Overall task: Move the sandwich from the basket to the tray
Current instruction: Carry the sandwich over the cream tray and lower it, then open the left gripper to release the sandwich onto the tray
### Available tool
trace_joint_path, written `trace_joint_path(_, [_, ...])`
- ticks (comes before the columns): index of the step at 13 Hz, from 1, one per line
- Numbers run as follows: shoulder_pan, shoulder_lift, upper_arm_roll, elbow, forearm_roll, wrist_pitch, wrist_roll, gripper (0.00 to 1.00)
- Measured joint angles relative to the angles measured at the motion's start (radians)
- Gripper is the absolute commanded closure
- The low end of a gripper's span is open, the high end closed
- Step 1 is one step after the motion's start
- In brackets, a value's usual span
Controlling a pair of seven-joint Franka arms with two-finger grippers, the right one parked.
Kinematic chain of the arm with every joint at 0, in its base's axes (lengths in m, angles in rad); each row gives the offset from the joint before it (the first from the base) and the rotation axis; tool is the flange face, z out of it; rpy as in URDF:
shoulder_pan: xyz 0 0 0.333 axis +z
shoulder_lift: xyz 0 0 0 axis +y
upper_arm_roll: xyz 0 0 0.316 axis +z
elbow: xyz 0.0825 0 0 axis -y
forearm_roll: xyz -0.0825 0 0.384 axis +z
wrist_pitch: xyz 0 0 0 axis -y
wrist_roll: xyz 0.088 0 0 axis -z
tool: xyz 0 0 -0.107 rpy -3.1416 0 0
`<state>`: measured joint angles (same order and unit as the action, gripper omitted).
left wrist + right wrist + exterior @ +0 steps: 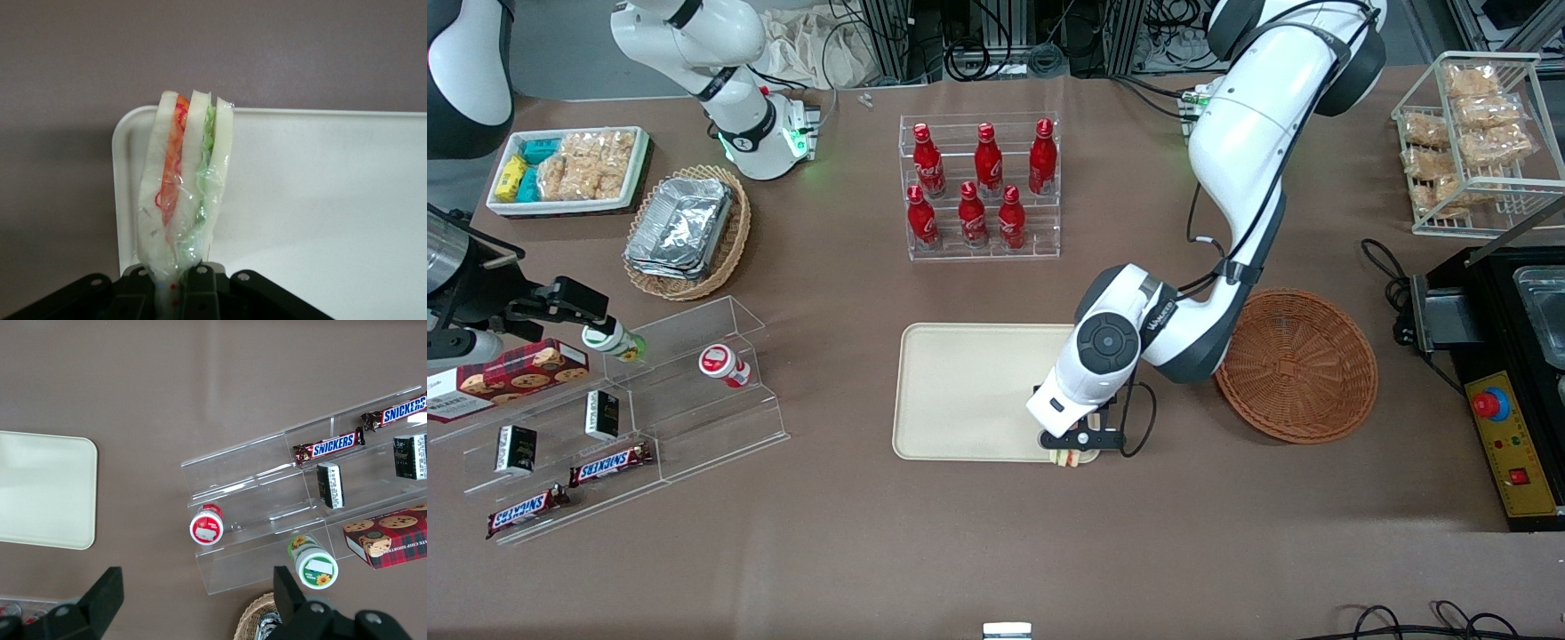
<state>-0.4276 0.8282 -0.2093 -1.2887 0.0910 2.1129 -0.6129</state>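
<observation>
- The sandwich [185, 193] is a thin wedge wrapped in clear, crinkled film: three pale white bread slices stand side by side, with an orange-red filling layer between one pair and a green one between the other.
- The gripper [1075, 447] is clamped on the sandwich's narrow end; in the left wrist view the black fingers [200, 287] press together on the wrapped bread.
- The sandwich [1073, 458] hangs over the corner of the tray [960, 391] that lies nearest the front camera on the side toward the basket [1303, 369]; only a small part of it shows under the wrist from the front.
- Whether it touches the tray surface I cannot tell.
- The tray is cream-beige, flat, with rounded corners and a low rim, and nothing else lies on it.
- The basket is a round reddish-brown wicker bowl beside the tray, toward the working arm's end of the table, with nothing in it.
</observation>
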Motion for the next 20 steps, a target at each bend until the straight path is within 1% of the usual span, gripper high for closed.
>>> trace_joint_path(3, [-0.012,0.016,0.0,0.0,-0.029,-0.004,-0.039,0.84])
trace_joint_path(7, [-0.012,0.023,0.001,-0.019,-0.032,-0.024,-0.066,0.77])
trace_joint_path(8, [-0.012,0.024,0.001,-0.024,-0.033,-0.025,-0.075,0.58])
trace_joint_path(9, [-0.012,0.024,0.001,-0.026,-0.033,-0.025,-0.088,0.03])
trace_joint_path(10, [-0.012,0.024,0.001,-0.027,-0.033,-0.025,-0.099,0.0])
trace_joint_path(14, [-0.011,0.023,0.003,-0.026,-0.033,-0.036,-0.109,0.0])
trace_joint_path(16, [-0.007,0.009,0.007,-0.018,-0.032,-0.074,-0.109,0.0])
trace_joint_path(18, [-0.003,-0.037,0.011,-0.006,-0.032,-0.138,-0.109,0.0])
trace_joint_path(20, [-0.004,-0.121,0.04,0.003,-0.032,-0.218,-0.11,0.0])
